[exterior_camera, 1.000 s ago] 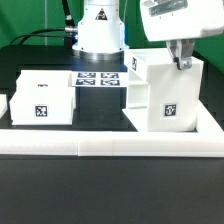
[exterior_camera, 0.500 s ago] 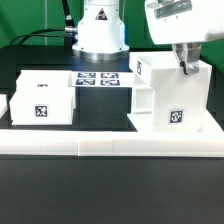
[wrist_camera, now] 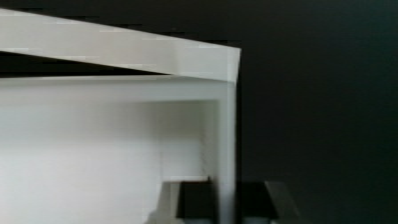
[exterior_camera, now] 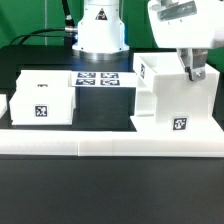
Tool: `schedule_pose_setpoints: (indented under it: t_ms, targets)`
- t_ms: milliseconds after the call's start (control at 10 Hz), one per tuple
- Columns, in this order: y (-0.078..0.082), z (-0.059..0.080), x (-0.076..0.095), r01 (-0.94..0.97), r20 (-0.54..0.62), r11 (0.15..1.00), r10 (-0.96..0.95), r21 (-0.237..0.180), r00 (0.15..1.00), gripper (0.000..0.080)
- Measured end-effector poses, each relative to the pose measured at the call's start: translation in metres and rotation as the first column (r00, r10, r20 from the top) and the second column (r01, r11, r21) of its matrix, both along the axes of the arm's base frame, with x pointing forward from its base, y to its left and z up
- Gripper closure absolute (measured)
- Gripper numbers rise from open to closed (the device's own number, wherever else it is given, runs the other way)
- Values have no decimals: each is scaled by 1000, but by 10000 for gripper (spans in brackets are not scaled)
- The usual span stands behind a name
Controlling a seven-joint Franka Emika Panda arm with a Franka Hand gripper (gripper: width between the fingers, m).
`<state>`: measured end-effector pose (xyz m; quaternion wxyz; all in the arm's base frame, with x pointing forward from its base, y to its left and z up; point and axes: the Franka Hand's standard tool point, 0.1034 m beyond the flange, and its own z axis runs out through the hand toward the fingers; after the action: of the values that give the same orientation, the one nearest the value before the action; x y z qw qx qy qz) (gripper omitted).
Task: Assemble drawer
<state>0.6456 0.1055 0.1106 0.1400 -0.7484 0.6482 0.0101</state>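
White housing (exterior_camera: 172,100) stands upright at the exterior view's right, just behind the rail (exterior_camera: 110,148) and well apart from the tray (exterior_camera: 42,98) at the left, with the gripper (exterior_camera: 192,70) clenched on its upper side wall. To place it well, I judge the arm should hold it level, move it low and square to the rail, and avoid tipping it about that one-edge grip. Both views show the fingers (wrist_camera: 189,203) straddling the thin wall; only the exterior view shows the tray, rail and marker board (exterior_camera: 98,78).
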Motion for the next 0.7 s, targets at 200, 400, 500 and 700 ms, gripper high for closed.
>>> schedule_pose_setpoints:
  t_ms: [200, 400, 500, 700]
  targets:
    - [1, -1, -2, -7, -9, 1000, 7, 1, 1000, 675]
    - [1, -1, -2, -12, -8, 1000, 12, 0, 1000, 537]
    - [1, -1, -2, -15, -7, 1000, 15, -1, 1000, 388]
    - [1, -1, -2, -20, -6, 1000, 20, -1, 1000, 224]
